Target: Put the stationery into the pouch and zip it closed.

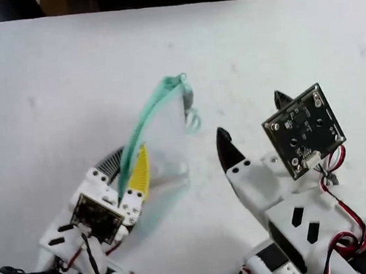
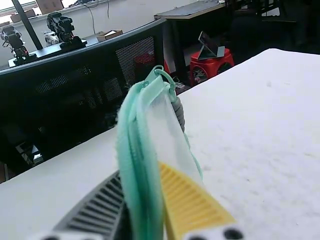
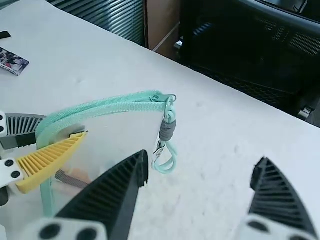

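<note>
Your left gripper (image 1: 125,165) is clamped on the near end of the clear pouch (image 1: 164,136), pinching its mint zipper (image 3: 95,107). Something orange and grey shows inside, probably the stationery. The teeth look joined out to the slider (image 3: 161,97) at the far corner, so zipping seems done. Your right gripper (image 3: 201,161) hangs spread and empty, just beside that slider.

High view looks steeply down on the white tabletop (image 1: 43,73) from overhead. Wrist views peer close and low past the left tool (image 2: 140,172) and right tool (image 3: 200,162); all three share the pouch (image 1: 163,139).
</note>
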